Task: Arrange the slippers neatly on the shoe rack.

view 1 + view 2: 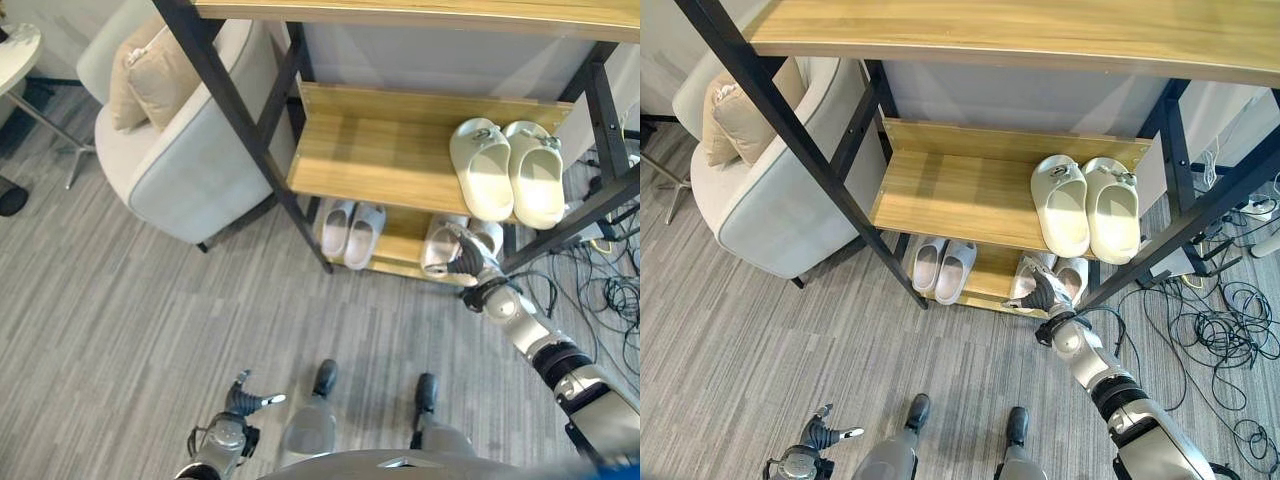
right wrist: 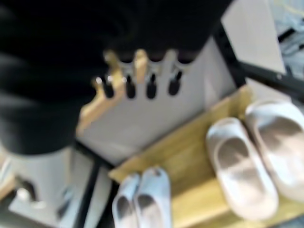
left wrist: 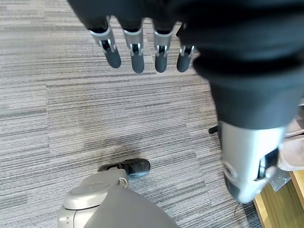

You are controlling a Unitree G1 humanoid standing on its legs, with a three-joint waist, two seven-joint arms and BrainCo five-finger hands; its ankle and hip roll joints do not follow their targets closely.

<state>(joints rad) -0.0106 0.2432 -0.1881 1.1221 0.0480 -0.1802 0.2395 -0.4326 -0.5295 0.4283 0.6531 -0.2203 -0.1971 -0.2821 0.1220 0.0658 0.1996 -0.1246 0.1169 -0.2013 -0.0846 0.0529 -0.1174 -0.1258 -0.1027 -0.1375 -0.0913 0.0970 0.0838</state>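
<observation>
Low at the shoe rack (image 1: 400, 150), the robot's right hand (image 1: 466, 258) reaches to the front edge of the bottom shelf, its fingers (image 2: 151, 85) pointing forward and spread open, gripping nothing. Just beyond those fingers lies a pale beige pair of slippers (image 2: 259, 154) on the bottom shelf; whether the hand touches them cannot be told. Farther along the same shelf, toward the robot's left of the fingers, sits a light grey pair (image 1: 351, 230). Above the hand, a cream pair (image 1: 506, 168) rests side by side on the middle shelf. Well apart, the left hand (image 1: 243, 398) hangs over the grey carpet (image 1: 120, 320), fingers (image 3: 136, 54) loose and empty. An armchair (image 1: 180, 150) stands beside the rack.
</observation>
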